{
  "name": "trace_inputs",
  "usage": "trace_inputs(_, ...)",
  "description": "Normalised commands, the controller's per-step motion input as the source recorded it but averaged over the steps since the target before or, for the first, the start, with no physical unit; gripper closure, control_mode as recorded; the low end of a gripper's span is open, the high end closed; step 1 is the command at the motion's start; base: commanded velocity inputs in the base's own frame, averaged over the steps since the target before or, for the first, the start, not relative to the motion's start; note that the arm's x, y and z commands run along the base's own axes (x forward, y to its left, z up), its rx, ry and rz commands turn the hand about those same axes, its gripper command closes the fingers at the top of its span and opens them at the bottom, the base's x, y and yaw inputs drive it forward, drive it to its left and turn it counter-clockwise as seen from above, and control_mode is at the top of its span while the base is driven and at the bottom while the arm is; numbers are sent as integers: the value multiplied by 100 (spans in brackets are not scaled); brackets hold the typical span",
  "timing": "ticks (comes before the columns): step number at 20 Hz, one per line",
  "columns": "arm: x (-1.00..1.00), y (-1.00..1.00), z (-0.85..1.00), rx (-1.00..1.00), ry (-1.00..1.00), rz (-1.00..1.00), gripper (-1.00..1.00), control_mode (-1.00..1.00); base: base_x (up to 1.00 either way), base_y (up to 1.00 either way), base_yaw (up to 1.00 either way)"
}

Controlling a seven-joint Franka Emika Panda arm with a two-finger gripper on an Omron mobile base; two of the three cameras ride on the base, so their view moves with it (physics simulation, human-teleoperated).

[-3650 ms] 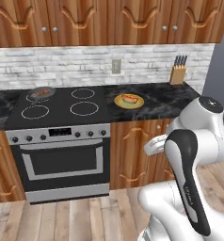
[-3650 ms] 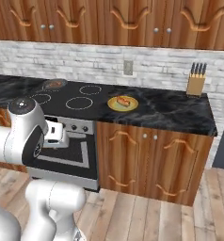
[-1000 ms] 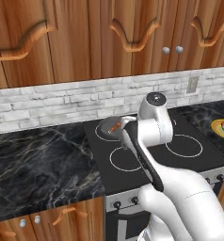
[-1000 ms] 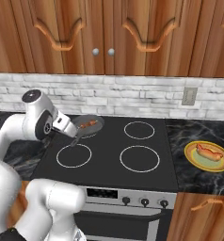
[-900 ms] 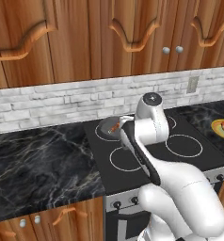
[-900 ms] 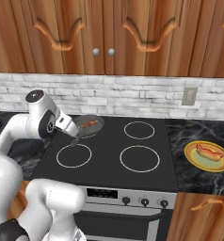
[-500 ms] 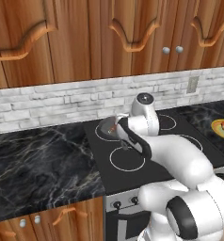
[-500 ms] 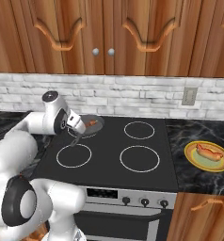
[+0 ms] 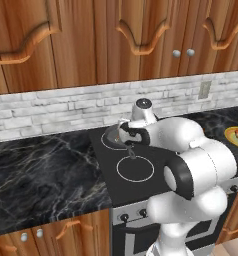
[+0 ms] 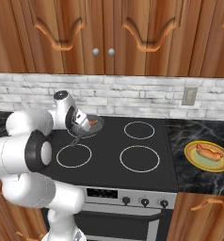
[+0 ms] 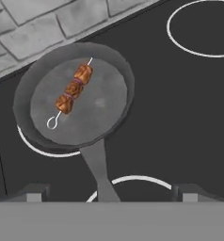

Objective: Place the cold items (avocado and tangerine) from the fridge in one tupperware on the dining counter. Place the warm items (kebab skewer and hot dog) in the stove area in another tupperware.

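Gripper (image 11: 109, 190) hangs with jaws spread wide and empty, above the handle of the frying pan (image 11: 111, 136) on the stove's rear burner. Its target, the kebab skewer (image 11: 72, 92), lies slantwise in the pan's middle. Being thin and flat against the metal, the skewer may slip out of a closing pinch, or the fingertips may strike the pan rim. Well off to the side, the hot dog (image 10: 209, 152) waits on a yellow plate (image 10: 193, 159)

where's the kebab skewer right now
In the hand view the kebab skewer lies in the grey pan on the stove's back burner by the brick wall, ahead of the open gripper.
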Motion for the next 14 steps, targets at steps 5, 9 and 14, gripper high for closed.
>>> trace_inputs(5,58,11,-38,0,7,0,-100,-100,0,0,0)
trace_inputs(9,56,11,-39,0,11,0,-100,-100,0,0,0)
trace_inputs(14,57,13,-38,0,10,-1,-100,-100,0,0,0)
